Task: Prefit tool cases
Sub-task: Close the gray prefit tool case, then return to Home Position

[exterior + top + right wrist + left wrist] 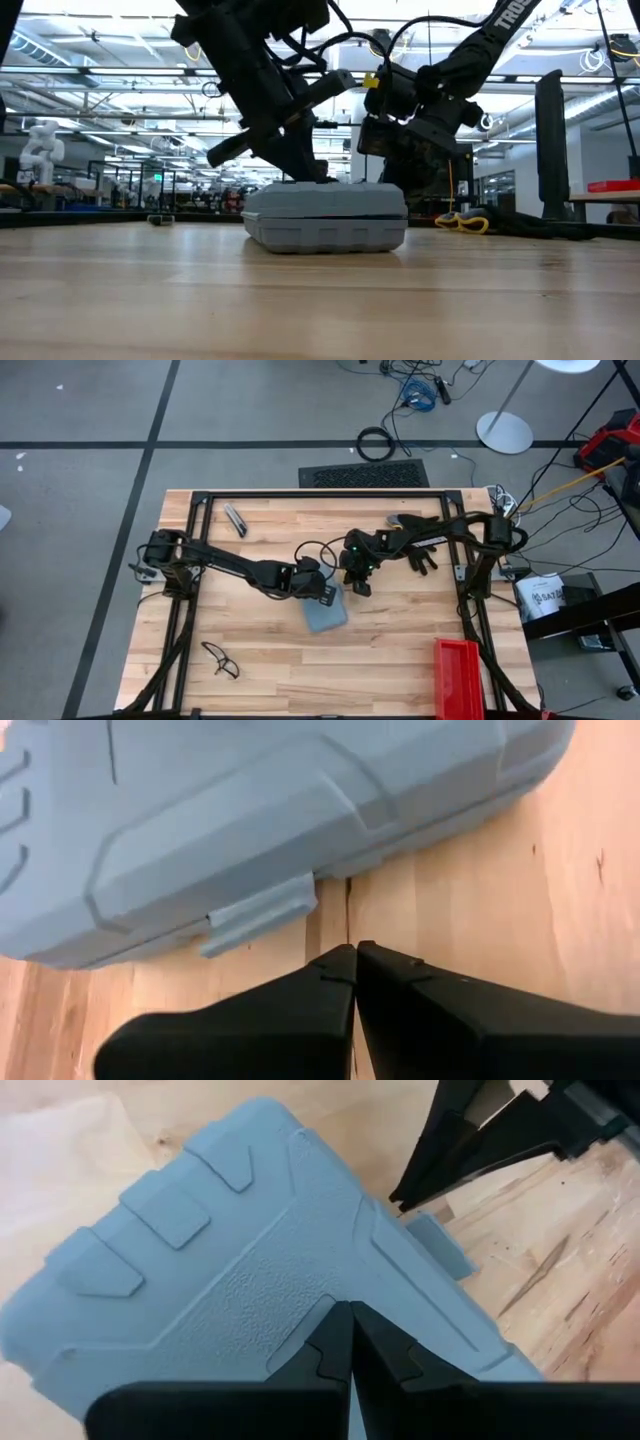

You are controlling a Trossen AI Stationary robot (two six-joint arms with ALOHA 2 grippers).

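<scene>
Blue-grey tool case (326,614) lies shut mid-worktop (400,660); closed left tool (349,1342) presses its lid; closed right tool (354,960) faces its latch (258,912), likely unfastened.

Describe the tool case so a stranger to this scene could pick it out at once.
On the wooden table, look near the centre where the two grippers meet. The tool case lies flat and closed there, blue-grey with rounded corners; the red bin at the table's corner is open and bright red.

Matt, finely textured plastic tool case (250,1270), seemingly smooth butcher-block wood table (400,650)
</scene>
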